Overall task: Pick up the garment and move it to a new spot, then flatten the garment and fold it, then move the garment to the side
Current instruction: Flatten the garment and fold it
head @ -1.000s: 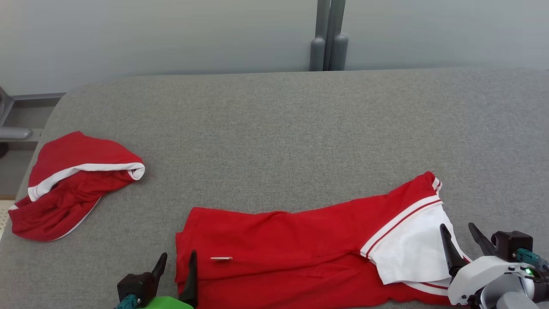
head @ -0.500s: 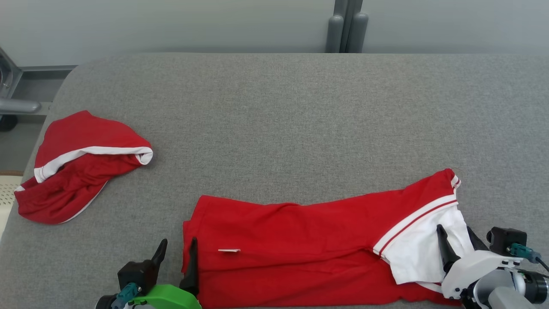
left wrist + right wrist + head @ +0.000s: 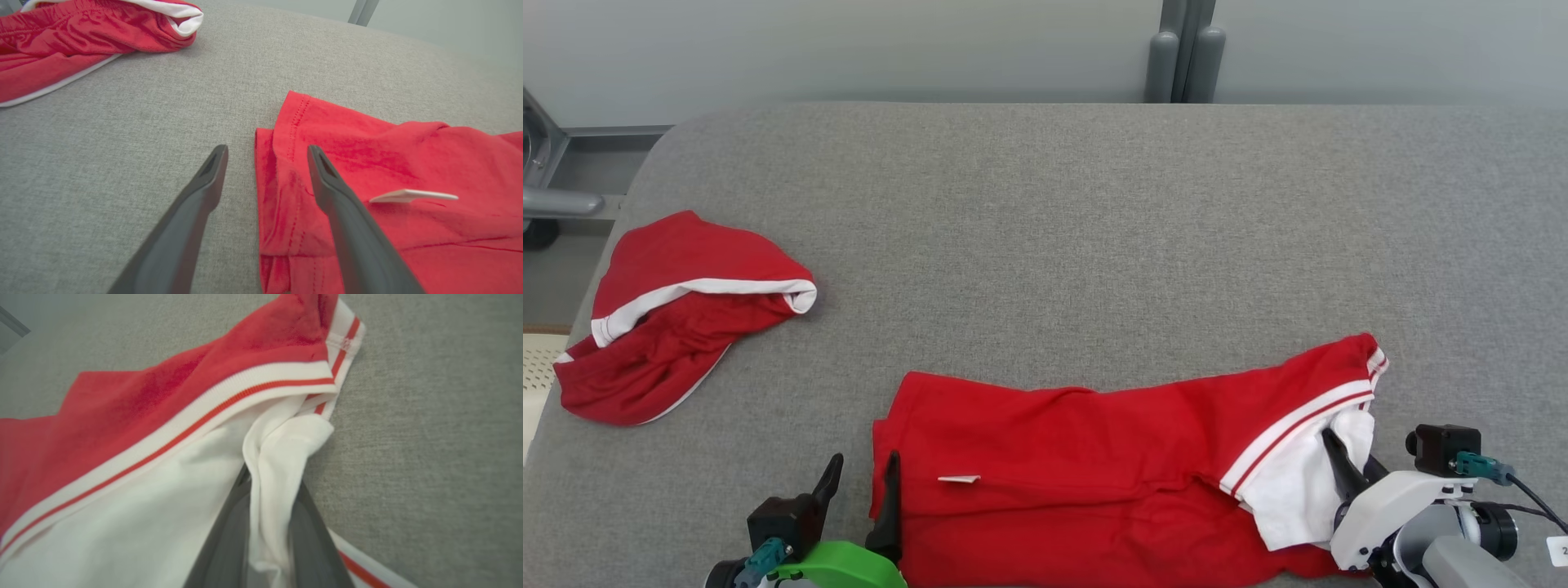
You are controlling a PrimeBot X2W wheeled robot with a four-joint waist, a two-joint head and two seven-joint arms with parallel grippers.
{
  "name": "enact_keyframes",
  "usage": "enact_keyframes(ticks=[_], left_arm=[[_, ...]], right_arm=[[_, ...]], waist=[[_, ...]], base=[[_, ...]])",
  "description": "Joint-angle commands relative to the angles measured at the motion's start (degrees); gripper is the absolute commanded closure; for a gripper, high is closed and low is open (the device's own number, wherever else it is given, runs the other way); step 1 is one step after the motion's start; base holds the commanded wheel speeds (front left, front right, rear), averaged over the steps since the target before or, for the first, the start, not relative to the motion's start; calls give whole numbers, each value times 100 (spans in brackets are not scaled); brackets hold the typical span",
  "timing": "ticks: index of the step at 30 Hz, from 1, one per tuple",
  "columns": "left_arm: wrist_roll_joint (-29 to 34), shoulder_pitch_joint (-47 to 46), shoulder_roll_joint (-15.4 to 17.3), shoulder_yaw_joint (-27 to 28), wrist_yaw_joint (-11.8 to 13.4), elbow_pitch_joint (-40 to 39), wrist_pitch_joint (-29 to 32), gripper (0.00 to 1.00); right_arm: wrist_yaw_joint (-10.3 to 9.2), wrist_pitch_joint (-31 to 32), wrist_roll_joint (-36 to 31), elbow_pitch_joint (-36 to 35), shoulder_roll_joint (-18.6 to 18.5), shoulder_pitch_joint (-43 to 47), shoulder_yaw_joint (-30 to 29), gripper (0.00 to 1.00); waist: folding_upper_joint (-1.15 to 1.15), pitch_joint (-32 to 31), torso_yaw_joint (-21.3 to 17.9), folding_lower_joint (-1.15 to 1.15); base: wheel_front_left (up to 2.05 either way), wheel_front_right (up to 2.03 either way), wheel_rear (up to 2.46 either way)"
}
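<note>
Red jersey garment (image 3: 1094, 457), with a white panel (image 3: 1290, 498) and a red-striped white band at one end, lies on the grey fabric-covered table (image 3: 1045, 229) along its near edge. Its long axis runs left to right across the robot's front. The plain hemmed end points to the robot's left and the white-panelled end to its right.

Right hand (image 3: 1347, 447): fingers closed onto a bunched fold of the white panel. The right wrist view shows that fold pinched between the two dark fingers (image 3: 229, 526). The cloth around the grip is drawn up into ridges.

Left hand (image 3: 266, 148): fingers parted wide, holding nothing. It straddles the hemmed edge, one finger above the red cloth and the other above bare table. Whether either tip touches the surface cannot be told. A small white tag (image 3: 412, 195) stands up from the cloth just beyond that finger.

Each hand sits at its own end of the garment, so either end can be taken without reaching across. In my judgement the coming move depends on the right hand keeping its hold on the white panel.

A second red garment with white trim (image 3: 678, 327) lies crumpled at the table's far left, well apart from the work.
</note>
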Motion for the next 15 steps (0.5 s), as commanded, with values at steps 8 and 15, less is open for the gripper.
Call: enact_keyframes(ticks=[8,15], left_arm=[[-10,-76,15,-44,3,-58,5,0],[-17,-52,15,-57,-17,-92,5,0]], right_arm=[[-20,-1,19,614,-220,-238,-221,100],[16,-44,-451,839,-454,-510,-1250,100]], waist=[[0,-26,29,0],[0,-27,-8,0]], base=[[0,0,0],[0,0,0]])
